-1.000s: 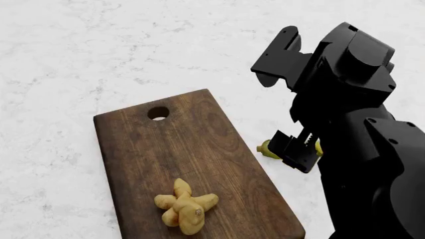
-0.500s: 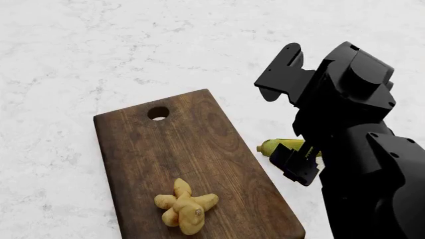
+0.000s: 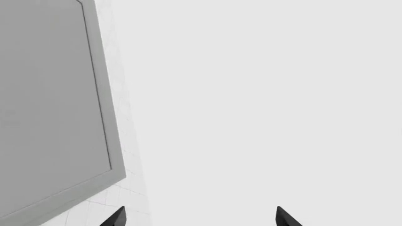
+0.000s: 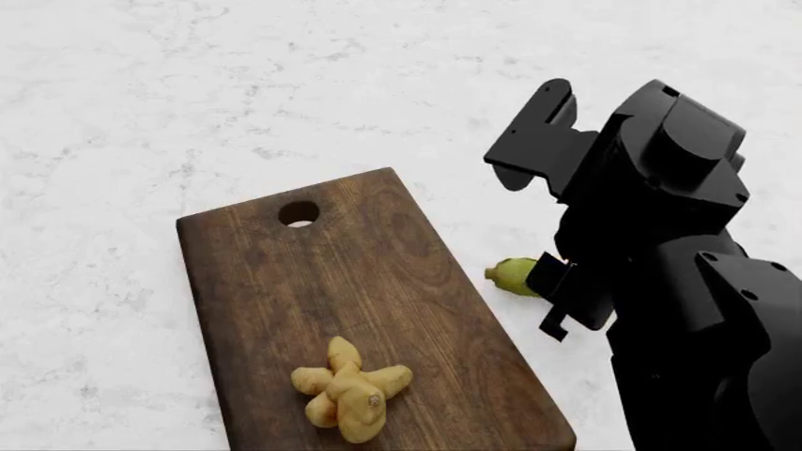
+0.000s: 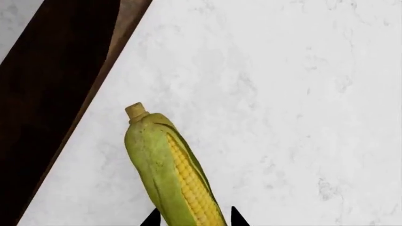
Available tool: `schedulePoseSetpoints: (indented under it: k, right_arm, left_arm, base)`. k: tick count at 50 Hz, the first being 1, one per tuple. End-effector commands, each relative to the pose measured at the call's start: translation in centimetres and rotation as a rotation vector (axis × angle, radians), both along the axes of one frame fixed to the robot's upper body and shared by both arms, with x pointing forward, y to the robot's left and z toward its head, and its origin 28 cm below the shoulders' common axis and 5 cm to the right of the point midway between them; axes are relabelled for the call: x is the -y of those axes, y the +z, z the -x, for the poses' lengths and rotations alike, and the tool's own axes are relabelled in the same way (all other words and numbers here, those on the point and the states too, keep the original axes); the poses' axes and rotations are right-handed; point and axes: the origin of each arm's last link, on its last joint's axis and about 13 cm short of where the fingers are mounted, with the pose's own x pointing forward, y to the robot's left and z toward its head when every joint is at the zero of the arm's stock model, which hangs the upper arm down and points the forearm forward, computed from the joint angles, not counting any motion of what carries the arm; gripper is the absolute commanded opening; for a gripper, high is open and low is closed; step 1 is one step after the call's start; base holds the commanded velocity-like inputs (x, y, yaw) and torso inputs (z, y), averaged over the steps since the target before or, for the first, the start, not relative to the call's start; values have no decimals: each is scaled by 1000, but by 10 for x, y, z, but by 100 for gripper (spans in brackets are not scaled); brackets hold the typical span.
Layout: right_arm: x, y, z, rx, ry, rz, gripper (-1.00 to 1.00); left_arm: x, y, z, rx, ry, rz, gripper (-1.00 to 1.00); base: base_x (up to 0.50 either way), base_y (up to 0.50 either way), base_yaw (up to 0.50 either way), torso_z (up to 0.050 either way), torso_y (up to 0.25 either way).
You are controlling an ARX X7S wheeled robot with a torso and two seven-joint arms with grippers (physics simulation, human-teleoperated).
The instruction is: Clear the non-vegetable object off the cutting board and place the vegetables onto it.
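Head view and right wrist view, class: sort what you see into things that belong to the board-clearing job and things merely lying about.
Belongs to the job:
- cutting board
- ginger root, lying on the board
- corn, on the marble beside the board, between the right end effector tips

Lying about:
- Nothing else; only the marble counter underneath. No red fruit shows.

I see the cutting board [image 4: 363,319] lying on the counter [image 4: 188,94], its hole end away from me. The ginger root [image 4: 349,389] sits on the board's near end. The corn [image 4: 514,275] lies on the counter just right of the board, apart from its edge, partly behind my right arm [image 4: 664,282].
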Motion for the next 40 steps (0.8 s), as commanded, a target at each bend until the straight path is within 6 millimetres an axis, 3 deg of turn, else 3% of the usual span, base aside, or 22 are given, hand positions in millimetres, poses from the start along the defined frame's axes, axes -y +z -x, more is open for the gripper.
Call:
schedulePoseSetpoints:
  k: [1,8,9,21,28,40]
  right_arm:
    - [-1,-26,0,-76,22,-16,-100]
    - [-3,16,-2,23,40,-40,-100]
    - [-1,47,0,82,47,-13,-100]
    - [-8,89,4,175,106,-36,-100]
    - [-27,99,8,193,207,-24,-100]
    - [-53,99,2,185,302,-39,-100]
  left_arm:
    - [1,6,4,4,-54,21,100]
    - [3,10,8,14,-67,24,100]
    - [5,12,11,22,-86,26,100]
    - [5,15,15,32,-95,35,100]
    - [4,20,18,43,-96,36,100]
    - [0,21,19,48,-92,46,100]
  base:
    - [0,0,0,-10,0]
    - [0,0,0,0,0]
    - [0,0,0,0,0]
    - [0,0,0,0,0]
    - [0,0,0,0,0]
    - [0,0,0,0,0]
